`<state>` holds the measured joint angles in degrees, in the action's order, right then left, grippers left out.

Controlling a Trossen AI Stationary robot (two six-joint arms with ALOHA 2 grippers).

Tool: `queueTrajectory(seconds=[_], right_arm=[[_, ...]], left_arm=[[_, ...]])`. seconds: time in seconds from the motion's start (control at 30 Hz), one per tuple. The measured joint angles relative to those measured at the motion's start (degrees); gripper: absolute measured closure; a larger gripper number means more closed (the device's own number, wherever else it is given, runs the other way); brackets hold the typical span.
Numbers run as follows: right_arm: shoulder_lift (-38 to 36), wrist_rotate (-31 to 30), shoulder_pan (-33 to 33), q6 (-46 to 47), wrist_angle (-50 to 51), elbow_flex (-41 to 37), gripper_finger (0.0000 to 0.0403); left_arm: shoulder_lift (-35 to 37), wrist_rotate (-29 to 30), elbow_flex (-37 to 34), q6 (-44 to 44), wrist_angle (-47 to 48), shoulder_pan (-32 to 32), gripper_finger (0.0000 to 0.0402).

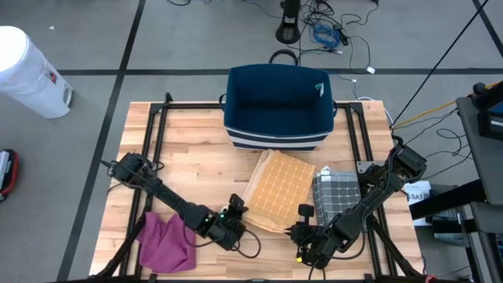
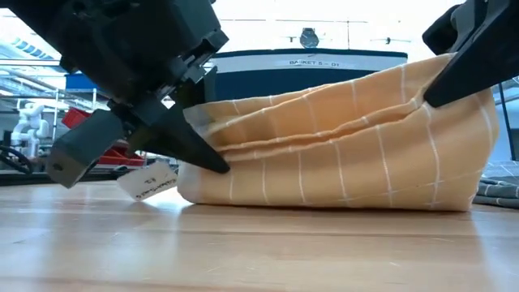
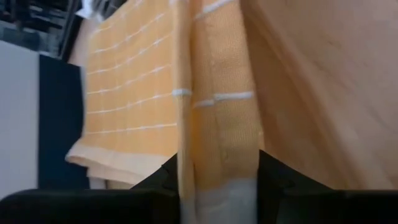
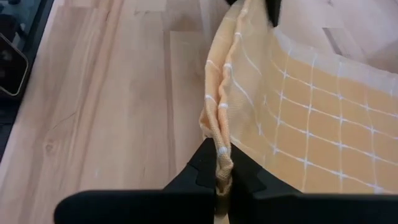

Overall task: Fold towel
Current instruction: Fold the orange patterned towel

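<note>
Towel (image 1: 277, 189) mid-table, before basket (image 1: 279, 106); cloth (image 1: 167, 242) left, checked cloth (image 1: 336, 189) right.

place: robotics lab | evidence: grey taped floor (image 1: 157, 47); loose cables (image 1: 330, 31); framed wooden workbench (image 1: 196, 157)

A pale wooden counter (image 1: 189, 169) of jointed planks stands on a grey floor (image 1: 118, 39) crossed by dark lines. A white bin (image 1: 27, 72) sits on the floor off the counter's far left corner. Beyond the far edge, black and blue cables (image 1: 330, 31) tangle around a dark stand base (image 1: 289, 30). From table height, bright windows (image 2: 340, 20) light the room behind.
</note>
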<state>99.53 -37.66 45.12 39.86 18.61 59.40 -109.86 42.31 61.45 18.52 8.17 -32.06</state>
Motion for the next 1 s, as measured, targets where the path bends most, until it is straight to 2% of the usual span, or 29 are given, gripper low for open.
queueTrajectory(seconds=[0.57, 1.0], right_arm=[[0.0, 0.3, 0.0, 0.7, -0.5, 0.0, 0.0402], [0.0, 0.3, 0.0, 1.3, -0.5, 0.0, 0.0402]], left_arm=[[0.0, 0.8, 0.0, -2.0, -0.1, -3.4, 0.0289], [0.1, 6.2, 0.0, -3.0, -0.1, -4.8, 0.0289]])
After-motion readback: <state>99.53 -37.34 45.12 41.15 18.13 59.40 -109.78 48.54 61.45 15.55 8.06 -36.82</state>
